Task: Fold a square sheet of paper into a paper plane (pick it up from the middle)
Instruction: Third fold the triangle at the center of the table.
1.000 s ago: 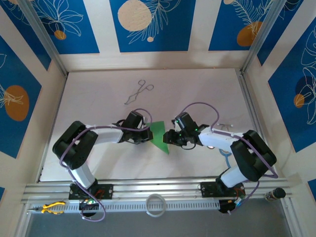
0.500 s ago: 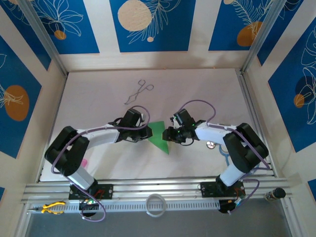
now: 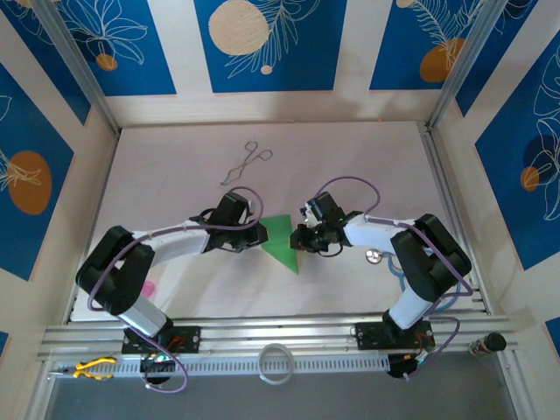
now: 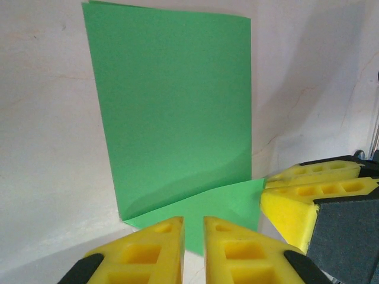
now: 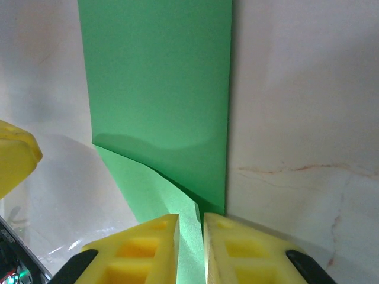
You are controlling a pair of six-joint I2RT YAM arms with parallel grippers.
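Unmoved since a second ago, near the middle of the table [image 3: 367,166]: the square sheet of paper [image 3: 282,239]. Still at its right edge: right gripper [image 3: 301,242]. At its left: left gripper [image 3: 260,237]. From the right wrist, fingers [image 5: 249,251] closing on the sheet's folded edge. From the left wrist, fingers [image 4: 142,251] almost pressed together; cannot tell if gripping. Up close, a flap curling off the sheet; from above, just a flat triangle.

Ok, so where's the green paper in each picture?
Top external: the green paper is in the middle of the picture.
Left wrist: upper middle, with its raised flap at the bottom.
Right wrist: from the top down to the bottom middle.
Shared landmark: the right gripper, right of the paper from above, at the right edge for the left wrist, at the bottom in its own view.
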